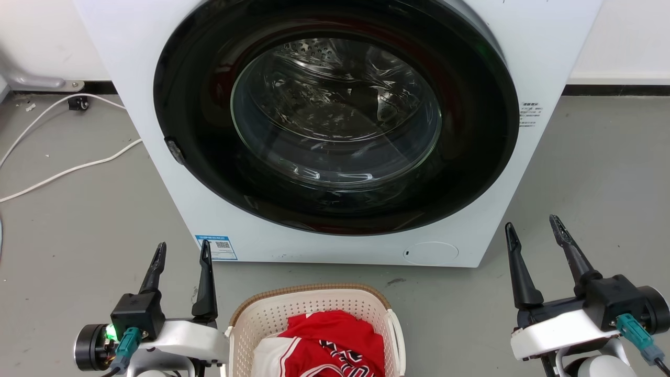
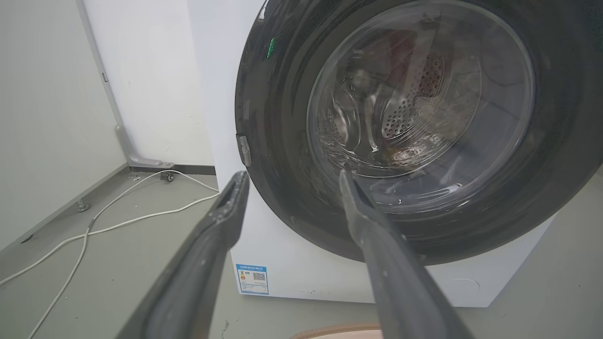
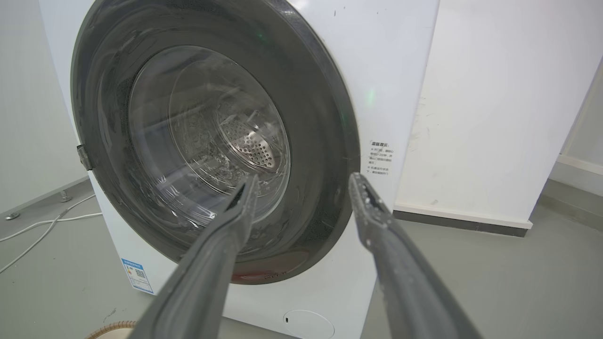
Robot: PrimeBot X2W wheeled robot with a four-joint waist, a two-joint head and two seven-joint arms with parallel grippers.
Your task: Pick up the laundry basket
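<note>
Cream perforated plastic laundry basket (image 1: 252, 335) with a brown woven-look rim sits on the grey floor (image 1: 78, 235) at the bottom centre of the head view, cut off by the lower edge. It holds a red and white garment (image 1: 335, 340). We see its far rim running left to right across the frame; how long it runs toward us we cannot tell. A white side handle (image 1: 399, 335) shows on its right wall.

Our left gripper (image 1: 183, 246) stands at the lower left, its wrist just beside the basket's left wall. Our right gripper (image 1: 531, 222) stands at the lower right, well apart from the handle. Both are spread wide and hold nothing, with the fingers pointing up-frame at the white front-loading washing machine (image 1: 172, 199) beyond.

We judge that the basket lies between the two arms and below their fingertips. Each would have to turn inward and down to a side, the right with farther to go.
</note>
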